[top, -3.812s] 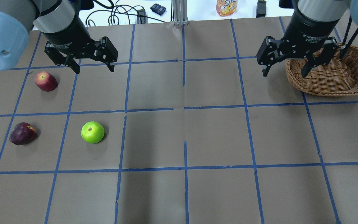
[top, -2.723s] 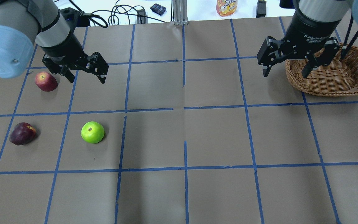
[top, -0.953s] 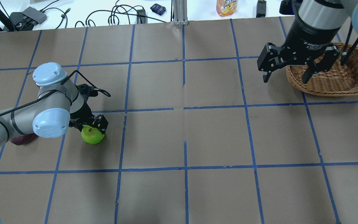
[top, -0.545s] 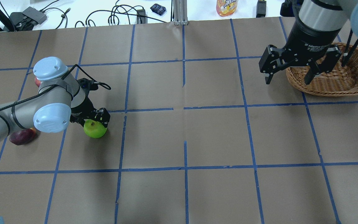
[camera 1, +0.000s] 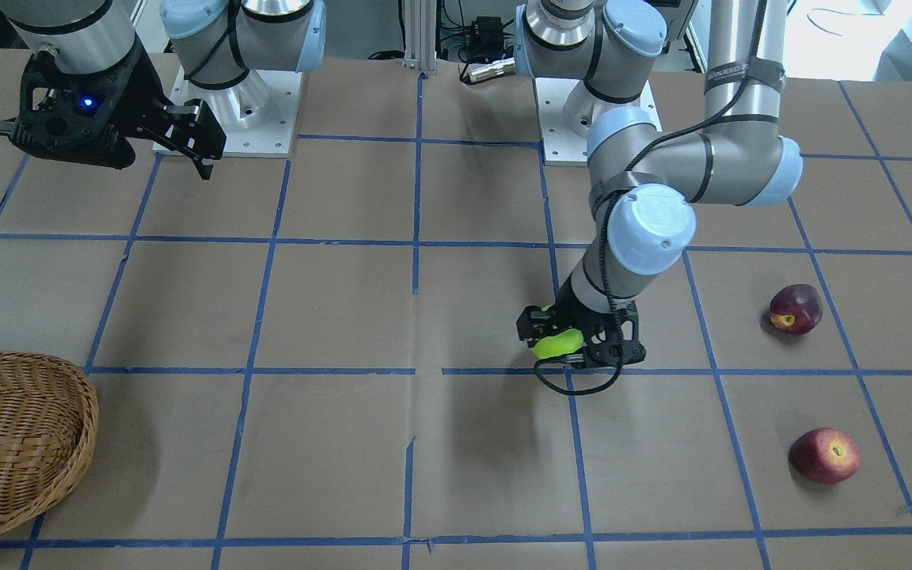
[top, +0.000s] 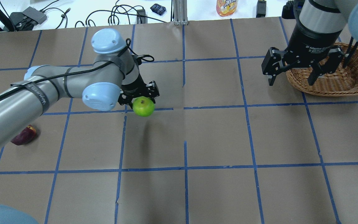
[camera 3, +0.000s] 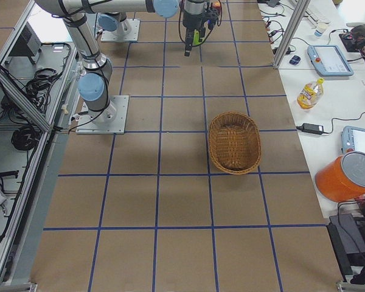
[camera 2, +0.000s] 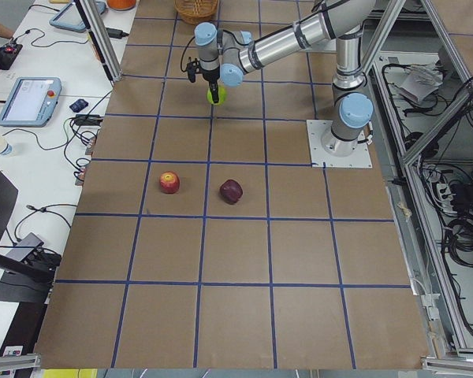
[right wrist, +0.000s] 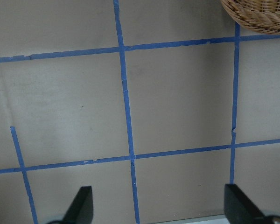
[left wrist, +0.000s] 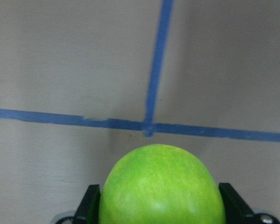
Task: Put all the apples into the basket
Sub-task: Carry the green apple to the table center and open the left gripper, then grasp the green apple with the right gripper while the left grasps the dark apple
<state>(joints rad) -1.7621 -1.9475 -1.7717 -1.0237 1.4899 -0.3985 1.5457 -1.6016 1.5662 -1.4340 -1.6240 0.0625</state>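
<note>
Green apple point(top: 143, 106) clamped in left claw point(top: 139, 100), held above desk, left of centre. Basket point(top: 357, 84) at far right corner, well apart rightward; right claw point(top: 291, 83), spread and empty, hangs just beside it.

— Looking down from behind the robot, the red apple point(camera 1: 824, 455) by the desk's left edge is completely hidden behind the left arm point(top: 57, 84). The dark apple point(top: 25, 136) only peeks out from under that arm.
— And the basket point(top: 337, 81)?
— There the right gripper point(top: 291, 82) covers part of its rim. The front view cuts it off at the picture's side, and the right wrist camera catches only a sliver of rim.
— The green apple point(left wrist: 162, 186)?
— Its lower part runs off the bottom of the left wrist picture. From the front, the left gripper point(camera 1: 567, 347) hides most of it.
</note>
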